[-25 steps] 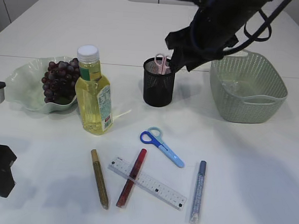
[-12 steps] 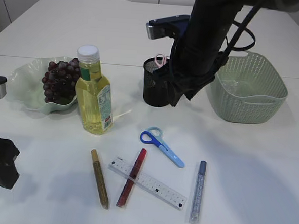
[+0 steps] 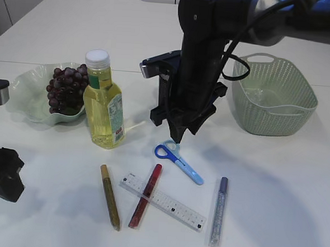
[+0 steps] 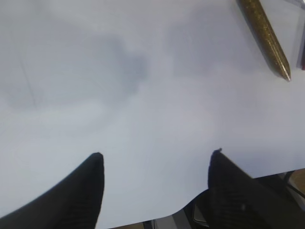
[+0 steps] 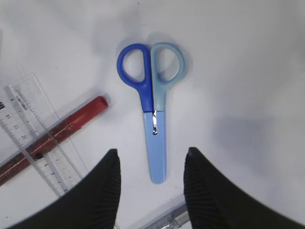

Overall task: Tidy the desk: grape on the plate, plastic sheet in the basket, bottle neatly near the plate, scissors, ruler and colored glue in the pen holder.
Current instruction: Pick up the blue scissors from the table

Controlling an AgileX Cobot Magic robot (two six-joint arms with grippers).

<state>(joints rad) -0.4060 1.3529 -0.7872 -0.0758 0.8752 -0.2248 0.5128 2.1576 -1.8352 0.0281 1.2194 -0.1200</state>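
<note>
- The right gripper has swung away from the black mesh pen holder, where it hung a second ago, and now points down over the blue scissors; its jaws stand apart and hold nothing, one on each side of the sheathed blade end.
- The pink scissors that showed in the pen holder's mouth a moment back are now hidden behind the arm, so I judge one pair delivered and this pair next.
- The blue scissors lie flat on the table, closed, handles pointing away from the gripper, just beside the red glue pen that lies across the clear ruler.
- The gold glue pen and the blue glue pen lie either side of that pair, untouched.
- The left gripper hovers low over bare table at the near left edge, jaws wide and empty, much as it was.
- The grapes sit on the green plate, the bottle stands just beside it, and the basket waits far right.
</note>
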